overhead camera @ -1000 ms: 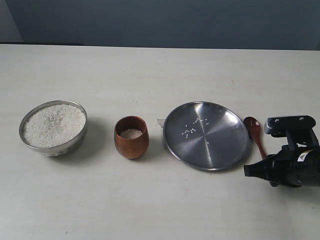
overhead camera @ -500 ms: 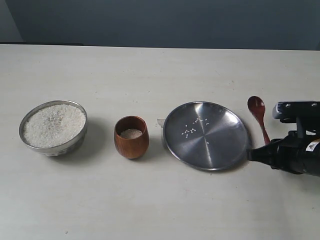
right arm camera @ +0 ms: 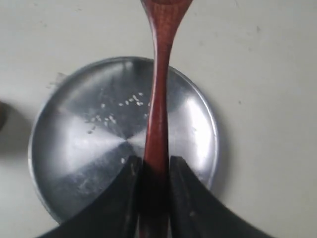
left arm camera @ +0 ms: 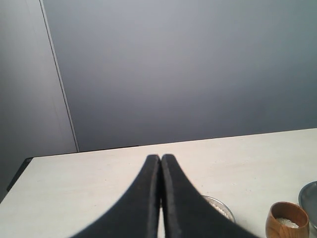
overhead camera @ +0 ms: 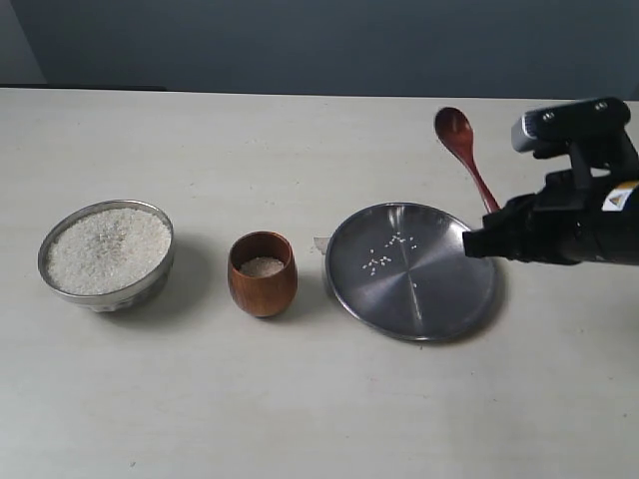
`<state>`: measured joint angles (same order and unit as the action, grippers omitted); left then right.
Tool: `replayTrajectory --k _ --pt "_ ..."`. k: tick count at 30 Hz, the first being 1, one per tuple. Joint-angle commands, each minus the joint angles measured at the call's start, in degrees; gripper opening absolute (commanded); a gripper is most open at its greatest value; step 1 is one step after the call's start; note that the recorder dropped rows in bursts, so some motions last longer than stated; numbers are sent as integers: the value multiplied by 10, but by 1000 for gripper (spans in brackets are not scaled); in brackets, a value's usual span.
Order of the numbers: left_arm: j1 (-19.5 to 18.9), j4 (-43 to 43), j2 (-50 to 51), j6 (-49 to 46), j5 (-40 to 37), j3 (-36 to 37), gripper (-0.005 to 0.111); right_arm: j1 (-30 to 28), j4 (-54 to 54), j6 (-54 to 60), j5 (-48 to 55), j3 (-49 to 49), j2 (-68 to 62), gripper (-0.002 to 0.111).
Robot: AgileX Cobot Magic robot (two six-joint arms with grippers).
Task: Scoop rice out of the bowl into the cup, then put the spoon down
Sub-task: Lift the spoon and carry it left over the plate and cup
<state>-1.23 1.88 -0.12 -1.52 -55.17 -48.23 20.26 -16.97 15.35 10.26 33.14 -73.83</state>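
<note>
The silver bowl heaped with white rice sits at the left of the table. To its right stands the brown wooden cup, with a little rice inside. My right gripper is shut on the handle of the dark wooden spoon, which it holds in the air above the right edge of the flat steel plate; the spoon's small bowl points up and away. In the right wrist view the spoon runs out between the fingers over the plate. My left gripper is shut and holds nothing.
A few loose rice grains lie scattered on the plate. In the left wrist view the cup and part of the bowl's rim show low down. A dark wall runs behind the table's far edge.
My right gripper has lifted the spoon off the table beside the plate and carried it up and leftward, over the plate's right edge. The left gripper's motion cannot be judged.
</note>
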Motion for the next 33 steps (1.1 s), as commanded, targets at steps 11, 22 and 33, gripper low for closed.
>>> replayTrajectory --k 11,22,33 --pt "1 4 1 1 3 -4 0 146 314 -176 143 156 -8 -1" --pt "1 4 1 1 3 -4 0 274 506 -259 259 251 -61 -1" --pt "1 4 1 1 3 -4 0 391 613 -310 371 399 -221 -1"
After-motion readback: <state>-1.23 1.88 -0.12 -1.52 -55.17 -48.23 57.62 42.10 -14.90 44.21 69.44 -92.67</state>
